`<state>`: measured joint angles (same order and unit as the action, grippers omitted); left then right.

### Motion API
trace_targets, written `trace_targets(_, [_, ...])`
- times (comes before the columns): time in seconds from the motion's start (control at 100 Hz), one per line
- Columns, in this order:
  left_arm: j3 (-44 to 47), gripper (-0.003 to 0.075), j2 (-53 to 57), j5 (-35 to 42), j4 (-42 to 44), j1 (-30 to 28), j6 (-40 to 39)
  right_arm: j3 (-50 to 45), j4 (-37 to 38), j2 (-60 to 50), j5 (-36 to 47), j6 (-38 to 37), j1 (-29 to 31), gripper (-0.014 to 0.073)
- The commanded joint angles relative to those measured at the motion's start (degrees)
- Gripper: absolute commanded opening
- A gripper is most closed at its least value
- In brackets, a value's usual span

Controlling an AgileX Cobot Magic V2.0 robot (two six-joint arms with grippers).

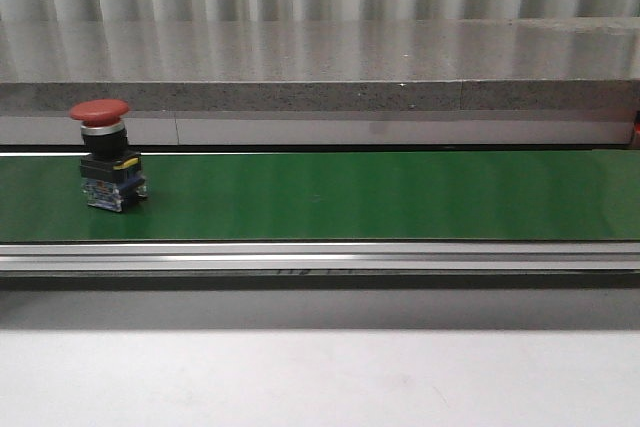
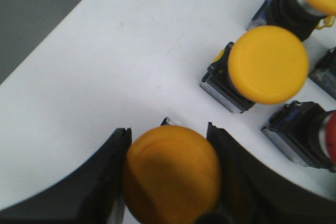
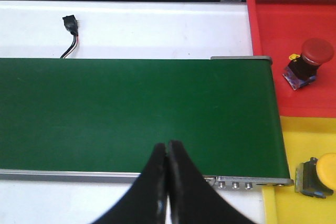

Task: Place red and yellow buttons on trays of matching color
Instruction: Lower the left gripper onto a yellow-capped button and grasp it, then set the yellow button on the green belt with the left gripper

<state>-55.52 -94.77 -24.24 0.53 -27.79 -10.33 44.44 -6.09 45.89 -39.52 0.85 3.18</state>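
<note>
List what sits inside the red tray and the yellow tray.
The red tray holds one red button; the yellow tray holds one yellow button. Both trays run past the right wrist view's edge, so anything further in is unseen.

Front camera faces the green belt [image 1: 350, 195] level and near (right wrist shares it from above).

A green conveyor belt [image 1: 380, 197] carries one red mushroom-head button [image 1: 106, 155] upright near its left end, while the white table [image 2: 131, 66] beside it bears several loose yellow buttons [image 2: 268, 64], and the red tray [image 3: 294, 30] and yellow tray [image 3: 304, 140] each hold one matching button.
</note>
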Motion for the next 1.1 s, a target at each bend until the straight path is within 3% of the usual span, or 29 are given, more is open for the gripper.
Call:
trace_targets(0.0, [-1.48,-0.0020,5.77,1.17,-0.20,1.31,-0.68,1.45,-0.14,-0.59,3.14,0.49,-0.07,-0.0067])
trace_targets(0.3, [-1.48,-0.0020,17.09,-4.06,0.76,9.50,-0.45,1.45,-0.14,-0.59,3.14,0.49,-0.07,-0.0067])
trace_targets(0.61, [-1.48,-0.0020,16.95,-6.98,2.54,20.44,1.34,1.45,-0.14,-0.59,3.14,0.49,-0.07,-0.0067])
trace_targets(1.01, [-1.48,-0.0018,11.60,-8.18,2.47,23.27,1.34,1.45,-0.14,-0.59,3.14,0.49,-0.07,-0.0067])
trace_targets(1.09, [-1.48,0.0021,11.35,-8.39,2.19,23.27,1.45,1.45,-0.14,-0.59,3.14,0.49,-0.07,-0.0067])
